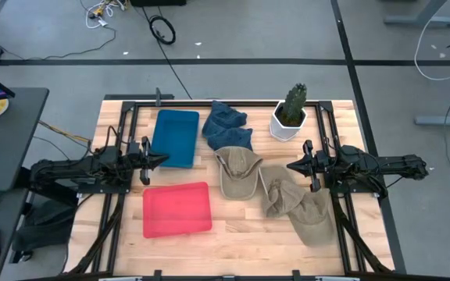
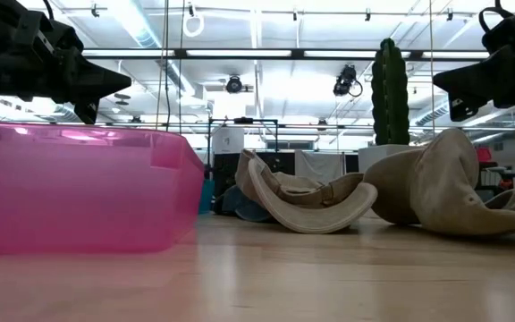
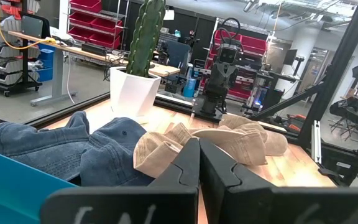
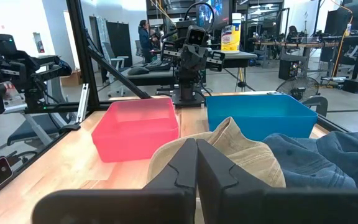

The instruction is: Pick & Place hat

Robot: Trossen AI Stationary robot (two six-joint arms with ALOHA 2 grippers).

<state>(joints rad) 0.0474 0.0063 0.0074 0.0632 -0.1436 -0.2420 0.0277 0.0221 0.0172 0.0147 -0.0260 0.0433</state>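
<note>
Three tan hats (image 1: 239, 169) overlapping on the table (image 1: 241, 230), boundaries among them indistinct; denim hat (image 1: 226, 125) beside blue bin (image 1: 174, 137). Left hand (image 1: 159, 159) and right hand (image 1: 291, 165) closed, empty, above table

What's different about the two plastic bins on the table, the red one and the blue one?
Colour first: the red bin is pinkish red, the blue bin is teal blue. In the high view the red bin lies with its long side across the table, the blue bin with its long side running away from the front edge. The blue bin sits right beside the denim hat; the red bin stands apart from all the hats. Both are shallow, rectangular and empty.
</note>
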